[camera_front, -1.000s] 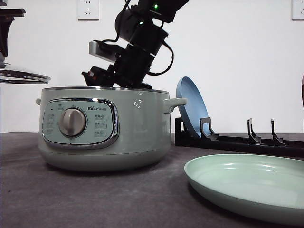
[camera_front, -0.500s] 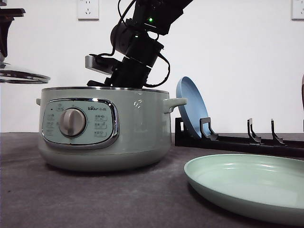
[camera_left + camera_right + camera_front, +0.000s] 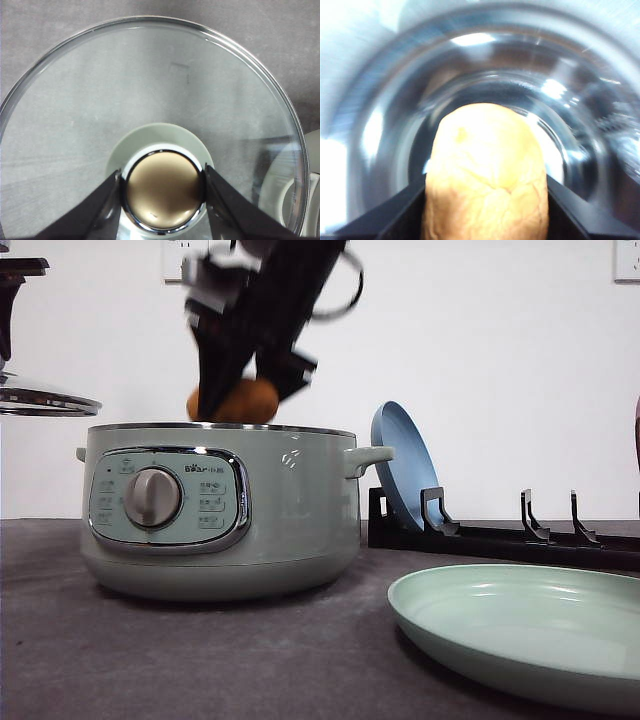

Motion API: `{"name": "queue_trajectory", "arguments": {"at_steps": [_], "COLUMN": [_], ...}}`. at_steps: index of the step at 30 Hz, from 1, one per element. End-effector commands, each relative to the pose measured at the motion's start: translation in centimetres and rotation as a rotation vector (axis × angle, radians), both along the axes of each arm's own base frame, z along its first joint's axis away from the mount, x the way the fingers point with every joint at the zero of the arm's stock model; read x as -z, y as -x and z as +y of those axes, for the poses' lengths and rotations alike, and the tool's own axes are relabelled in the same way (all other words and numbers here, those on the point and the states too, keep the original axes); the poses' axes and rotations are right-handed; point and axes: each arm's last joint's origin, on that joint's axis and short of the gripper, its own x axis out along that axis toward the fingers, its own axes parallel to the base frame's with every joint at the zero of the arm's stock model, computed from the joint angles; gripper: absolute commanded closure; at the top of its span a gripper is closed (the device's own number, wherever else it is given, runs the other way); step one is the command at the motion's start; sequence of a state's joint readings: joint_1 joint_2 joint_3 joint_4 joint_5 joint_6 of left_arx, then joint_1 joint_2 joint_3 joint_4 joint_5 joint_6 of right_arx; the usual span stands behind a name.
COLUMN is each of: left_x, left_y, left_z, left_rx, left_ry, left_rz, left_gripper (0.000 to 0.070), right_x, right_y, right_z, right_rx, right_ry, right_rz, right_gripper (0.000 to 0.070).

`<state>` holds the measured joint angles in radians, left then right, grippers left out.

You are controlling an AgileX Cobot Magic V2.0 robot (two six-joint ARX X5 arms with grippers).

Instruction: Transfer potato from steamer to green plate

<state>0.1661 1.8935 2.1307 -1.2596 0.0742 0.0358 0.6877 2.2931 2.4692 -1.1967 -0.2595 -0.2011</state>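
The orange-brown potato (image 3: 243, 400) hangs just above the rim of the pale green steamer (image 3: 220, 510), pinched between the dark fingers of my right gripper (image 3: 236, 406). In the right wrist view the potato (image 3: 485, 170) is close up, with the steamer's shiny inner bowl (image 3: 485, 60) blurred below it. The green plate (image 3: 440, 615) lies flat at the front right of the table. At the far left, my left gripper (image 3: 162, 192) is shut on the knob (image 3: 162, 180) of the glass lid (image 3: 150, 85), holding the lid (image 3: 45, 400) in the air beside the pot.
A blue plate (image 3: 400, 465) stands on edge in a black dish rack (image 3: 520, 535) behind the green plate, to the right of the steamer. The steamer's side handle (image 3: 368, 455) sticks out toward the rack. A dark grey cloth covers the table.
My right arm dipped into the steamer, then rose; the potato now shows in its fingers above the rim. The lid and left arm have stayed in place.
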Motion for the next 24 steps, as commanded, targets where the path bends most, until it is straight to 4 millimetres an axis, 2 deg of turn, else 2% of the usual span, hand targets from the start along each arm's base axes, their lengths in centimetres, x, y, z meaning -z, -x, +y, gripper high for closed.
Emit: {"name": "queue_trajectory", "arguments": {"at_steps": [1,7,13,18,21,24], "left_x": [-1.3,-1.3,-1.3,-1.3,-1.3,-1.3], "left_y": [0.1,0.1,0.1,0.1,0.1,0.1], "left_z": [0.1,0.1,0.1,0.1,0.1,0.1], "left_rx": [0.002,0.002,0.002,-0.001,-0.001,-0.001], "left_ry": [-0.01,-0.009,-0.009,-0.007,-0.007,-0.006], "left_rz": [-0.065,-0.065,-0.062,-0.059,-0.06,-0.059], "left_gripper": [0.07,0.07,0.07,0.07,0.07,0.07], "right_x": [-1.9,-7.1,-11.2,-12.0,-11.4,-10.0], "right_y": [0.7,3.8,8.5,13.2,15.6,17.4], "right_z": [-0.5,-4.4,-9.7,-14.0,-16.2,-18.0], "right_rx": [0.008,0.046,0.135,0.183,0.221,0.276], "right_ry": [-0.02,-0.021,0.038,0.064,0.065,0.049], "right_rz": [-0.013,-0.019,-0.078,-0.081,-0.074,-0.062], "right_gripper": [0.0401,0.0401,0.0401,0.0401,0.0401,0.04]}}
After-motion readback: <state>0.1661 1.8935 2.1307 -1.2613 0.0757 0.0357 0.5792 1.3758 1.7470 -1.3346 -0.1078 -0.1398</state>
